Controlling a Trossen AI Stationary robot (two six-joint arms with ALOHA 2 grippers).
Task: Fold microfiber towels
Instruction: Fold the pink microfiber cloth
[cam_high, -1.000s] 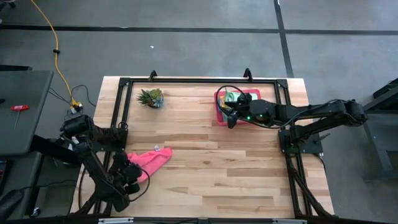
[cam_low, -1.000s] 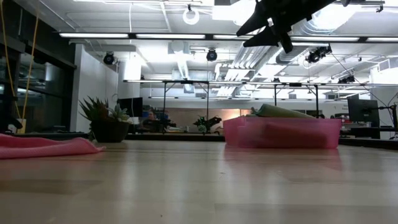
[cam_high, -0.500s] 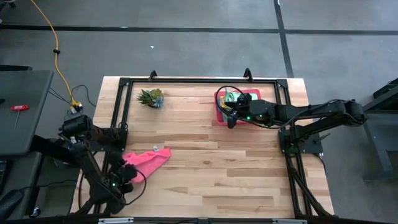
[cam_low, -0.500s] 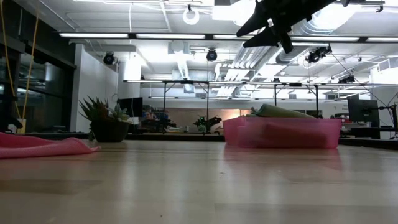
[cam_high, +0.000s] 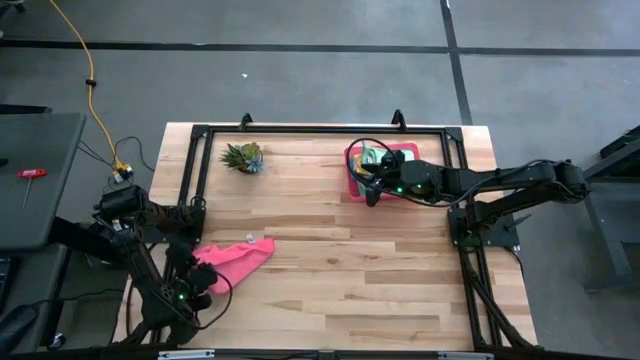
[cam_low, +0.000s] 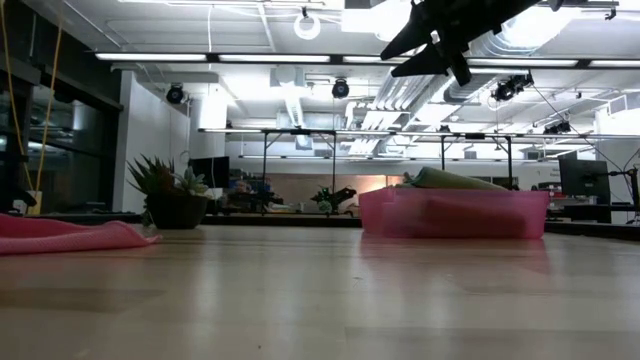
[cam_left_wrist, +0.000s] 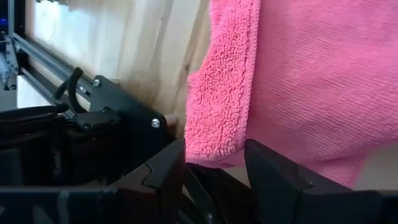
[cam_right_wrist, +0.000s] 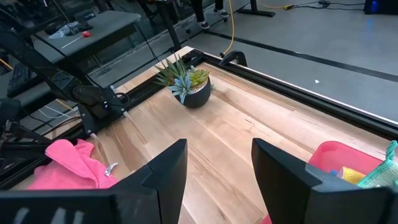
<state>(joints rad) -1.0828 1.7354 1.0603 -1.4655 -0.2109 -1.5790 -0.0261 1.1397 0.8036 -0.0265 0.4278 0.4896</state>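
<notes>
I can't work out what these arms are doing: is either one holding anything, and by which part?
The left hand has the pink towel's edge between its open fingers, not clearly gripped. The right hand hovers open over the pink tray, holding nothing.

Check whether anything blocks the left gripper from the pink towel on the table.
Nothing visible does. The left gripper sits at the near-left table edge with its open fingers right at the hem of the pink towel. The black frame rail lies beside the gripper, not between it and the cloth.
</notes>
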